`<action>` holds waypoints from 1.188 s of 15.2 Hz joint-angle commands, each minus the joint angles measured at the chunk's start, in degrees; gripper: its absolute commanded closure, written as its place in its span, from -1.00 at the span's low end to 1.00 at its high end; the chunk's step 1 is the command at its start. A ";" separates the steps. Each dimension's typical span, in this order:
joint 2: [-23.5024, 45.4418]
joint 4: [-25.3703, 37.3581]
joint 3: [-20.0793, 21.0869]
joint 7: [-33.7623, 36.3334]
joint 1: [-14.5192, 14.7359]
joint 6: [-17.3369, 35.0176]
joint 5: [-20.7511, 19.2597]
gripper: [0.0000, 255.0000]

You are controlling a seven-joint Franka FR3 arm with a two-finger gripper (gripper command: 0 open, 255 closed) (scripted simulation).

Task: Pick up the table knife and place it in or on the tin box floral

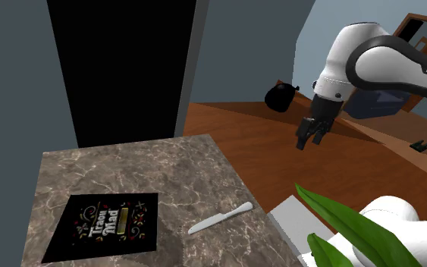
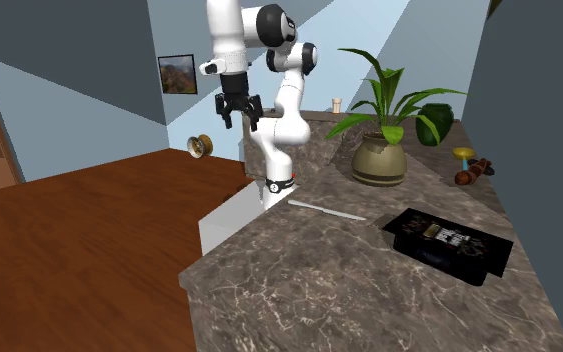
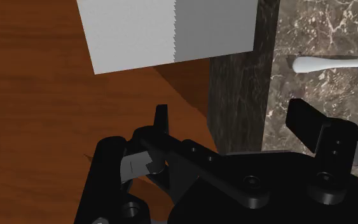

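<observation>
A plain white table knife (image 1: 221, 218) lies flat on the marble counter (image 1: 128, 171), near its edge beside the stand. To the shoulder view's left of it sits the flat black tin box (image 1: 113, 224) with a floral and lettered lid. The second exterior view has the knife (image 2: 327, 211) between the arm's base and the tin box (image 2: 449, 243). My gripper (image 1: 311, 136) hangs open and empty in the air over the wooden floor, off the counter and well above the knife. Through the wrist view its fingers (image 3: 161, 121) stand apart, with the knife (image 3: 333, 63) on the counter ahead.
The grey stand (image 2: 231, 222) abuts the counter's edge. A potted plant (image 2: 381, 160), a green vase (image 2: 434, 120) and small toys (image 2: 469, 165) stand at the counter's far end. A black area (image 1: 120, 68) lies beyond the counter. A dark round object (image 1: 281, 96) sits on the floor.
</observation>
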 commanded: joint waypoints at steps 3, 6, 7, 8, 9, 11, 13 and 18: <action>1.66 -1.25 0.54 -3.95 2.68 3.70 0.14 -1.00; 4.09 -3.03 1.46 -9.75 6.73 9.14 0.42 -1.00; 4.87 -3.60 1.82 -11.67 8.05 10.93 0.54 -1.00; 5.63 -4.18 2.18 -13.58 9.37 12.71 0.66 -1.00; 6.37 -4.75 2.56 -15.48 10.69 14.47 0.79 -1.00; 7.79 -5.91 3.34 -19.23 13.37 17.97 1.06 -1.00; 9.11 -7.10 4.18 -22.95 16.01 21.44 1.35 -1.00; 11.97 -10.34 6.44 -32.14 22.64 29.99 2.16 -1.00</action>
